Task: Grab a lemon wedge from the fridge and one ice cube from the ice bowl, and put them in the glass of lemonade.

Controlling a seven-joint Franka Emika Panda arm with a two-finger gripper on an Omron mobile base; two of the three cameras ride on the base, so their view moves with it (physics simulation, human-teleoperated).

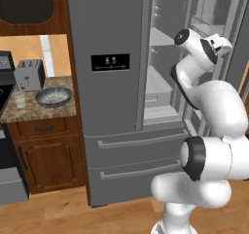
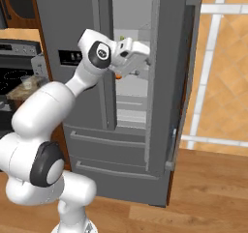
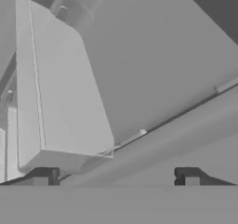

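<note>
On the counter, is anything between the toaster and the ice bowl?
No. In the left base view the toaster sits just behind the ice bowl, nothing between them.

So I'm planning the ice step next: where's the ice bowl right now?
The ice bowl sits on the counter left of the fridge, in front of the toaster, with the glass at its left.

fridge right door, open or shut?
Open. The tall dark grey French-door fridge has its right door swung out, exposing pale inner shelves; the left door with the black dispenser panel is shut.
</note>
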